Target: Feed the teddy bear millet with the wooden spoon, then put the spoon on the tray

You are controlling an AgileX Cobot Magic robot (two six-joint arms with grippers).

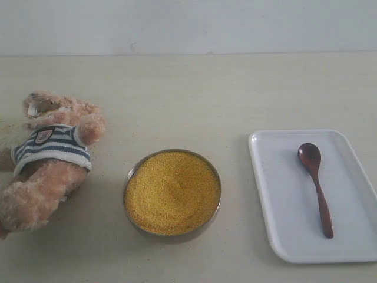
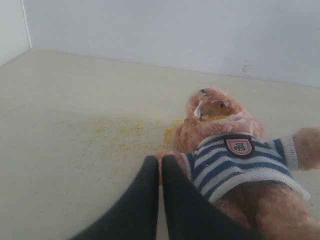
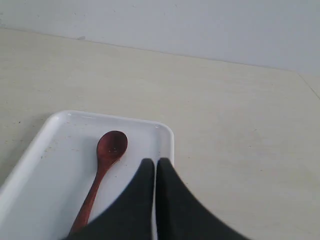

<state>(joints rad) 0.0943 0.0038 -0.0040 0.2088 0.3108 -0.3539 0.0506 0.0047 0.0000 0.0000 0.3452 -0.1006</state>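
The left gripper (image 2: 160,161) is closed and empty, just beside the teddy bear (image 2: 235,165), which lies on its back by the left edge of the counter (image 1: 194,100) among scattered grains (image 2: 120,135). The right gripper (image 3: 155,163), likewise closed and empty, hangs over the tray (image 3: 55,150) at the right edge, where the wooden spoon (image 3: 102,165) lies. The millet (image 1: 172,191) fills a bowl (image 1: 125,191) mid-front.

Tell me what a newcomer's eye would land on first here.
The bright yellow millet fills a round metal bowl at the middle of the table. At the left a teddy bear in a striped shirt lies on its back, with loose grains scattered on the table by its head. At the right the wooden spoon lies on the white tray.
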